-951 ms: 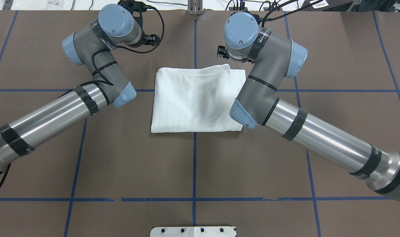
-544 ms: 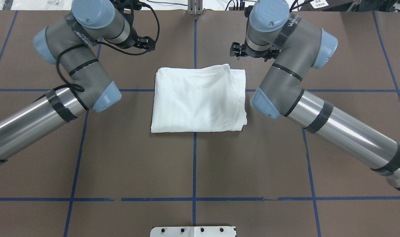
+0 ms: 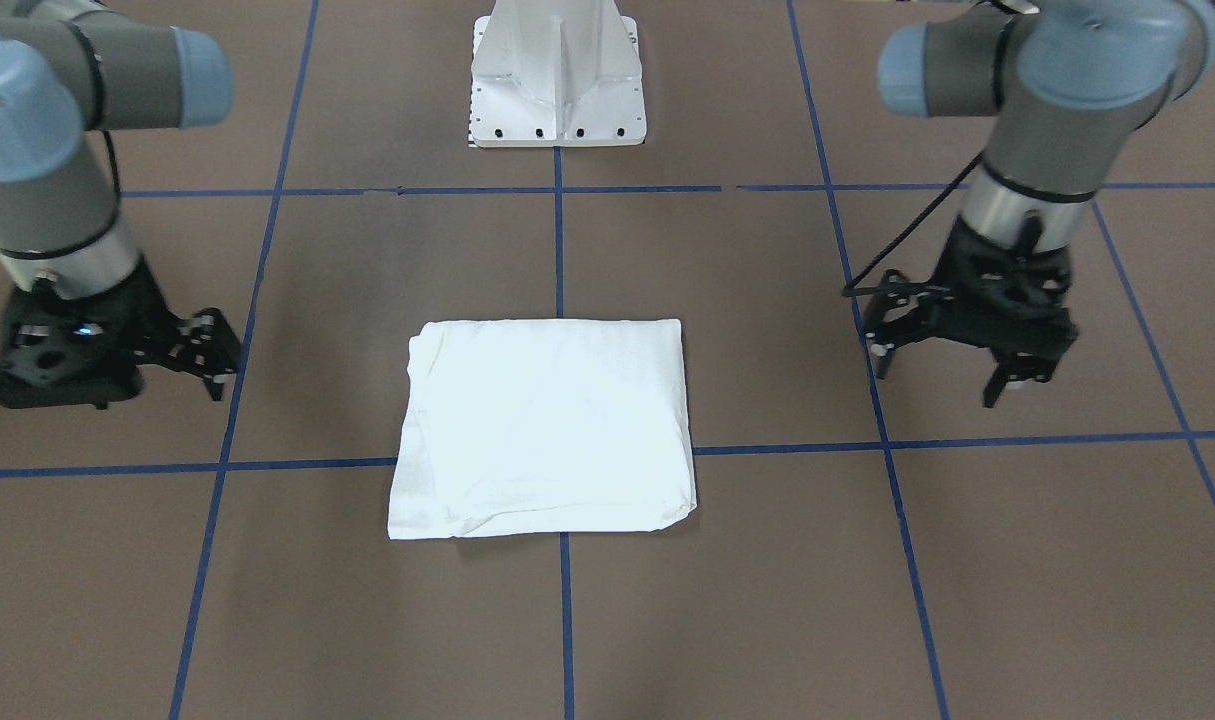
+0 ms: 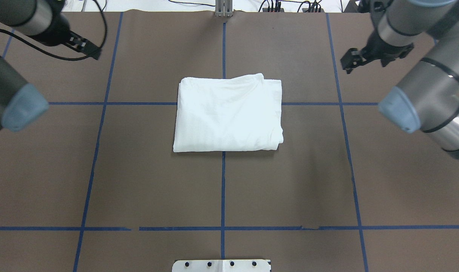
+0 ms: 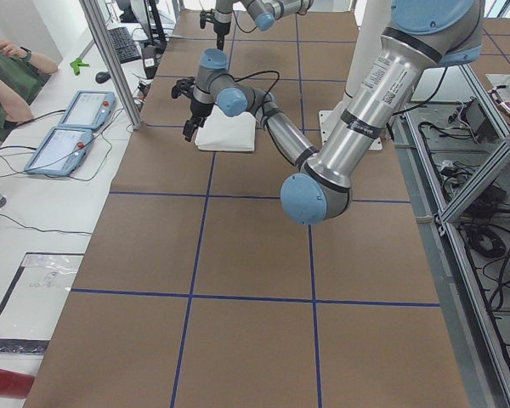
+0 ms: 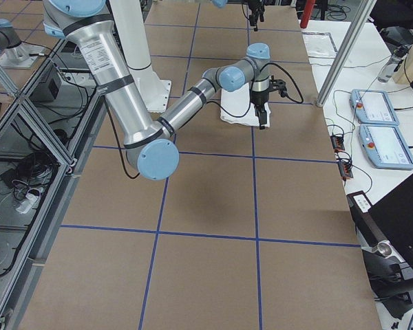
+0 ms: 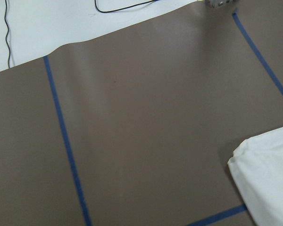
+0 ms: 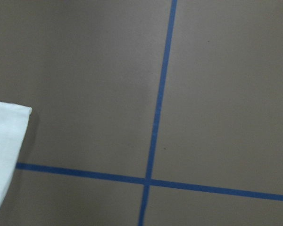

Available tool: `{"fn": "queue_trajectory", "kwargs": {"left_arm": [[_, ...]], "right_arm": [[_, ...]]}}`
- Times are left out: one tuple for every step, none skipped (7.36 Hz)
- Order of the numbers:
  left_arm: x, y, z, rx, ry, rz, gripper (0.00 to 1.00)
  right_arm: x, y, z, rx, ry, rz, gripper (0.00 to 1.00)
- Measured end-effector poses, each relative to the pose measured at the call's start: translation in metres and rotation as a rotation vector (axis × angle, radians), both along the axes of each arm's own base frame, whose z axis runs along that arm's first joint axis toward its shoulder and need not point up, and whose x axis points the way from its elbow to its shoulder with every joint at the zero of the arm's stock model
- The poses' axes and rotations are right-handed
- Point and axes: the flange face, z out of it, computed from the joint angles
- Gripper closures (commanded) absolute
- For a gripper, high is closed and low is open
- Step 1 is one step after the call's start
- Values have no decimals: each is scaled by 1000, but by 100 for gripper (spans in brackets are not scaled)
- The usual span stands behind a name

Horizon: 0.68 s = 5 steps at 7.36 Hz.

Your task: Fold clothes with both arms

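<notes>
We find the shirt (image 4: 227, 113) lying flat at the middle of the table (image 4: 157, 181), folded into a compact, nearly square packet that straddles a crossing of the blue tape (image 4: 223, 189). No sleeve hangs loose and no neckline or print shows, so we judge the main folds to be done. The edge on the robot's right is the least tidy: there the layers sit a little out of line and one upper corner peeks past the others (a small flaw, not an open fold). The left gripper (image 3: 939, 375) hangs above bare table well off to the shirt's left, its jaws apart and holding nothing. The right gripper (image 4: 365, 65) hangs well off to the other side, also with jaws apart and empty, as far as the overhead view lets us read it. Each wrist camera catches only a corner of white cloth at the border of its picture, which fits that spacing. We would put the task at or very near its end. What may remain, in our view, is at most one more halving of the packet or a nudge to square the right edge; neither looks begun.
</notes>
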Motion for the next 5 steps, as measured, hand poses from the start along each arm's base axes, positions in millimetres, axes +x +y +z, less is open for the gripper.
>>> {"fn": "queue_trajectory", "kwargs": {"left_arm": [[-68, 1, 42, 13, -32, 50, 0], [-130, 10, 85, -8, -34, 62, 0], [-182, 27, 128, -61, -23, 36, 0], [-218, 47, 174, -136, -19, -3, 0], [-244, 63, 213, -208, -17, -45, 0]], "right_arm": [[68, 9, 45, 7, 2, -75, 0], [131, 23, 93, 5, -7, -134, 0], [189, 49, 147, -26, -18, -152, 0], [234, 83, 196, -82, -30, -131, 0], [264, 118, 236, -148, -38, -96, 0]]}}
